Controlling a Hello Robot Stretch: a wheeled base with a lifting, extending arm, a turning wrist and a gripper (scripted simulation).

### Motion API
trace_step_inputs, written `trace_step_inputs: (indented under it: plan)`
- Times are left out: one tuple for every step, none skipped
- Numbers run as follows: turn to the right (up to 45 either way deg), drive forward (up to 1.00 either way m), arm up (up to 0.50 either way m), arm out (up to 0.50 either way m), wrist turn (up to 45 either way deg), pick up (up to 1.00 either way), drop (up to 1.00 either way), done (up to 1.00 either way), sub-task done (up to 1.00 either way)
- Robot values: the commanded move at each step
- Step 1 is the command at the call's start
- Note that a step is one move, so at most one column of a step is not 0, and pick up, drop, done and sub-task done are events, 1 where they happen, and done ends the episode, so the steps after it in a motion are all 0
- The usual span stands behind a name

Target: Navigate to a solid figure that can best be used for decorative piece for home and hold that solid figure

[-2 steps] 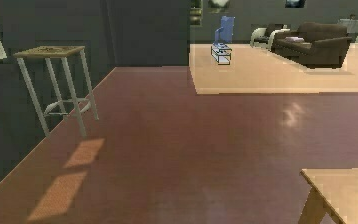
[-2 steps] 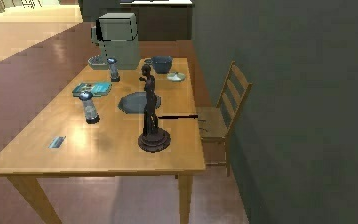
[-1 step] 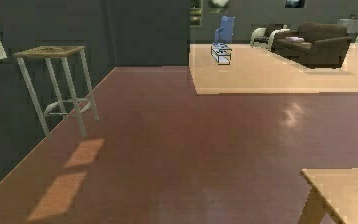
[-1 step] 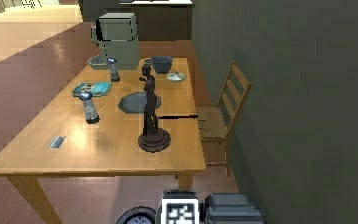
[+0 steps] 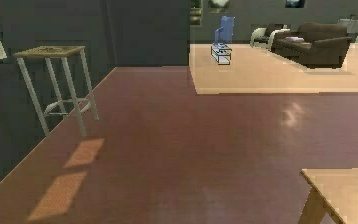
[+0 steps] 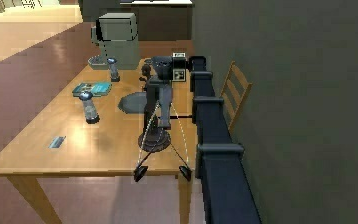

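A dark shape (image 6: pixel 133 100), too small to name as the figure, sits on the wooden worktop (image 6: pixel 47 165) close to the tool (image 6: pixel 161 168), whose grip and load cannot be told, with a bluish bottle (image 6: pixel 90 106) and a grey box (image 6: pixel 117 30) nearby and a chair (image 6: pixel 235 92) beyond.

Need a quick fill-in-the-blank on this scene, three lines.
On the tan rug stands a dark brown ___.
The tall wooden-topped table with grey metal legs is at the forward view's ___ side.
The wooden slat-back chair stands against the dark ___.
Missing: sofa, left, wall.
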Motion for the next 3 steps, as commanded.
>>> trace_step_inputs:
  plan:
    - [0.0,0.0,0.0,0.0,45.0,0.0,0.0,0.0,0.0]
    - [0.0,0.0,0.0,0.0,45.0,0.0,0.0,0.0,0.0]
    - [0.0,0.0,0.0,0.0,45.0,0.0,0.0,0.0,0.0]
